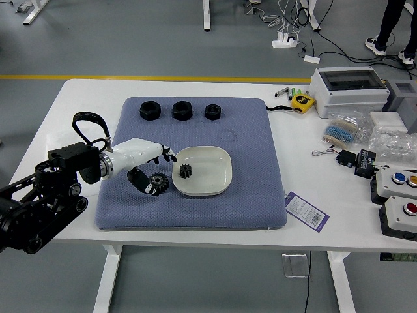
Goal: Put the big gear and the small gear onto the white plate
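From here I can see the small gear [185, 171], black and toothed, sitting inside the white plate [212, 171] toward its left side. The plate is shallow, with rounded corners, and lies flat and upright on the blue mat [254, 195]. The big gear [159, 183], also black with teeth around its rim, is on the mat just left of the plate, partly hidden.
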You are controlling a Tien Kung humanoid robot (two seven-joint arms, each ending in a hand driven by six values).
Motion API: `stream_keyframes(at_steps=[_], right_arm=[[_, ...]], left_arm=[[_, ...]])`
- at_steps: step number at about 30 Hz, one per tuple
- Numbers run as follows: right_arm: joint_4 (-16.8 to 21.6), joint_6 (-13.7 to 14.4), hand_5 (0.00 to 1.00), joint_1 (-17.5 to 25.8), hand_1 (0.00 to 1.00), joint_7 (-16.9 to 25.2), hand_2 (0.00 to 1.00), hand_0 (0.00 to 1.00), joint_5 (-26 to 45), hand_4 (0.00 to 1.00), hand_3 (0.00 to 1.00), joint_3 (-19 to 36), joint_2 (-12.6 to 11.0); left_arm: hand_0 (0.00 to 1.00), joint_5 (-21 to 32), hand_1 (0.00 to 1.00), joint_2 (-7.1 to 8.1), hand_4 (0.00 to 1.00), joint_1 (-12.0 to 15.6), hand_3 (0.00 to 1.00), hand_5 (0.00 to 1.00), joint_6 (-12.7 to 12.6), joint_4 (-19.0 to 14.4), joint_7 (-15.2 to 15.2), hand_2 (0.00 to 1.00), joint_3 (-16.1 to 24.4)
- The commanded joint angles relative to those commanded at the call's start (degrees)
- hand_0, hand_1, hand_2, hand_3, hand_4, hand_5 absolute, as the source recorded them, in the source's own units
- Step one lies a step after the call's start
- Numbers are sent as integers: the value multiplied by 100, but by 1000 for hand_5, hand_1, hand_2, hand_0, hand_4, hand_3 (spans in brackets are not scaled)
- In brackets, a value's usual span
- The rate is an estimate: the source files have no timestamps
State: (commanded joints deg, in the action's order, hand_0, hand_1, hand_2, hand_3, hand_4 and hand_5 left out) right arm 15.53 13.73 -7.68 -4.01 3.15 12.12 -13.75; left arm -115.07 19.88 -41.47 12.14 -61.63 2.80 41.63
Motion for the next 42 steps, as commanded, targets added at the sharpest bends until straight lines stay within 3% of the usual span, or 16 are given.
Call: stream_keyframes(at_steps=[7,8,13,14,23,42], right_arm=[[-2,-2,710,-3,662,-8,734,683,-16,797,576,7,3],[-2,-2,710,-4,662,-8,735,683,-16,797,576,7,3],[-3,-2,710,-6,662,-9,735,683,-17,797,576,10,4],[-3,-1,710,-5,662,-11,735,683,-19,797,576,16,5],[-2,0,710,21,662,-25,734,683,-76,797,576,48,7],[3,19,710,85,663,-69,735,683,-215,797,576,124,29]], left_arm=[[487,-32,629,-106,998,-44,743,71,-126,291,64,719,-93],[475,-33,595,-109,984,-46,683,60,-132,305,67,669,-96],[475,-71,595,-98,984,-64,683,60,-151,379,54,669,-94],[463,-73,558,-91,935,-72,626,47,-144,372,47,627,-100],[445,-57,532,-38,907,-67,609,39,-104,224,16,591,32],[437,54,530,-188,888,7,598,27,-121,518,23,579,-65]])
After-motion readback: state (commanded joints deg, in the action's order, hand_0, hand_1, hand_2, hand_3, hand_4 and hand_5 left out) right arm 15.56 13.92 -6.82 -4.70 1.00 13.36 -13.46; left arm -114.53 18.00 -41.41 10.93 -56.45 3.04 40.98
